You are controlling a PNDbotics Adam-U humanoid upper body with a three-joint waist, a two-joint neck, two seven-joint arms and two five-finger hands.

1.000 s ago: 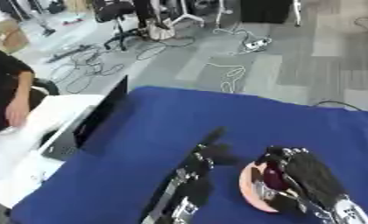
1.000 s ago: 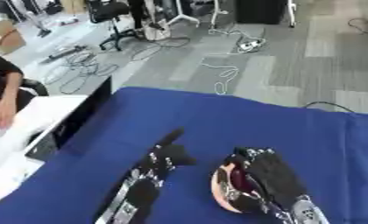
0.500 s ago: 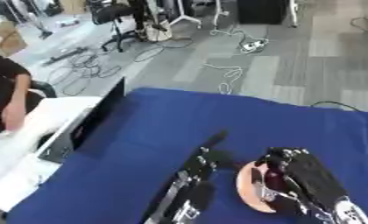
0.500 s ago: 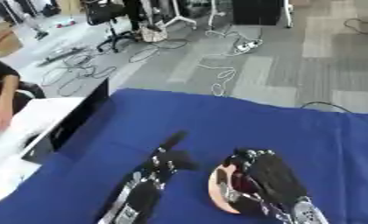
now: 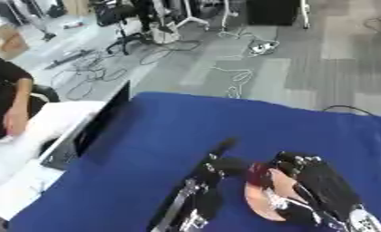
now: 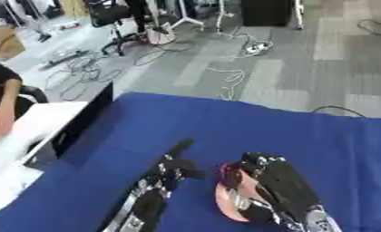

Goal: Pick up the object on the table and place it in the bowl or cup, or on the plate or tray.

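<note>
A pink plate (image 5: 260, 205) lies on the blue table (image 5: 162, 122) near the front edge. My right hand (image 5: 324, 186) hangs over the plate's right half with its fingers curled down. A small dark red object (image 5: 257, 174) shows at its fingertips, above the plate's far rim, outside the fingers. Just left of the plate my left hand (image 5: 212, 166) hovers above the cloth, with its fingers (image 5: 225, 145) straight and pointing to the right. Most of the plate's right side is hidden under the right hand.
A dark laptop (image 5: 98, 121) stands on a white desk (image 5: 35, 140) beyond the table's left edge, where a person sits. The floor behind holds cables and office chairs. Blue cloth stretches wide beyond both hands.
The whole picture has shifted slightly, so the camera moved. Both hands keep their places by the plate, the right one still over it, but the dark red object is now outside its fingers.
</note>
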